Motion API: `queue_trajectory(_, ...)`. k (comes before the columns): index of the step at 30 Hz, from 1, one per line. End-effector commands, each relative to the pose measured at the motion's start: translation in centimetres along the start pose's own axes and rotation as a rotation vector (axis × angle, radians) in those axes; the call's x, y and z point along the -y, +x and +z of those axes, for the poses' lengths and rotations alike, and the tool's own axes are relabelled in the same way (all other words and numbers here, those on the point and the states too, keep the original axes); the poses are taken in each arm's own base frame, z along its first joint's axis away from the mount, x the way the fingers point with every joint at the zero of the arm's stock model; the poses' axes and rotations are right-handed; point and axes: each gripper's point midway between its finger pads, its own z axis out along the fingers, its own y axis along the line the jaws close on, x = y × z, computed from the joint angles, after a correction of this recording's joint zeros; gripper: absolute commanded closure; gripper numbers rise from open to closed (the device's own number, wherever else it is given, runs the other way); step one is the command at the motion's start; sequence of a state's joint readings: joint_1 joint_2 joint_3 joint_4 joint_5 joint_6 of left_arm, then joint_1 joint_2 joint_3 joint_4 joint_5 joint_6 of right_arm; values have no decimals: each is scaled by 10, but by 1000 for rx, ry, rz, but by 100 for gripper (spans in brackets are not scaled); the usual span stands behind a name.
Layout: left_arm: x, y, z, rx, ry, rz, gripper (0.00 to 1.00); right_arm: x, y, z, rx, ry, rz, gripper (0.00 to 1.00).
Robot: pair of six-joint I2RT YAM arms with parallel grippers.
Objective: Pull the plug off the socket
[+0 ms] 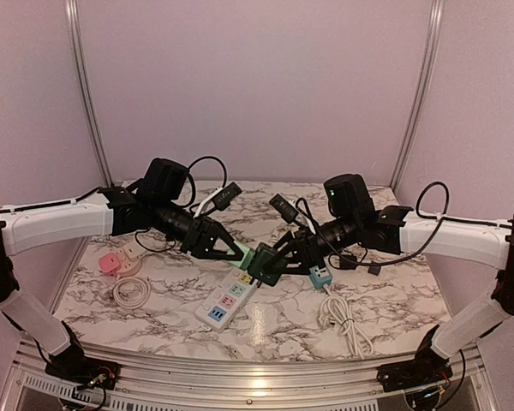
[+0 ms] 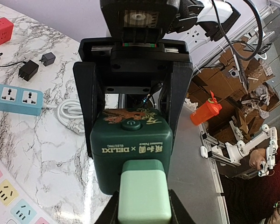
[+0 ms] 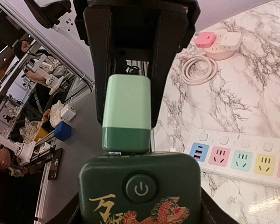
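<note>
Both grippers meet above the middle of the marble table. The light green plug (image 1: 244, 254) is held in my left gripper (image 1: 233, 248), which is shut on its sides. In the left wrist view the plug (image 2: 143, 193) fills the space between my left gripper (image 2: 143, 207) fingers. The dark green cube socket (image 1: 266, 265) sits in my right gripper (image 1: 281, 255), which is shut on it. From the right wrist, the socket (image 3: 140, 191) lies low in my right gripper (image 3: 140, 207), and the plug (image 3: 127, 112) stands on its far face with only a thin sliver between them.
A white power strip (image 1: 227, 301) with coloured outlets lies below the grippers. A pink-and-white cube socket with coiled cable (image 1: 120, 261) sits at the left. A blue strip (image 1: 319, 276) and a white cable coil (image 1: 347, 321) lie at the right. Black adapters (image 2: 28, 70) rest nearby.
</note>
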State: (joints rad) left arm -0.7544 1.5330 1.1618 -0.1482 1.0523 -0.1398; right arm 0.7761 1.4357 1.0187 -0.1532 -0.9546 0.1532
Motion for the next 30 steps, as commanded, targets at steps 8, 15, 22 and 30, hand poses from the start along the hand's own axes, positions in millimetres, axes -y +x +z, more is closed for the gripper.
queue_trajectory(8,-1,-5,-22,-18,-59,-5,100,4,13,-4,-12,17,13,76)
queue_trajectory(15,-2,-7,-26,-37,-70,-13,100,5,16,-4,-19,18,18,77)
queue_trajectory(22,-1,-10,-32,-44,-100,28,100,6,22,-5,-24,20,27,77)
queue_trajectory(30,-14,-11,-37,-30,-170,16,100,10,23,-11,-6,45,33,78)
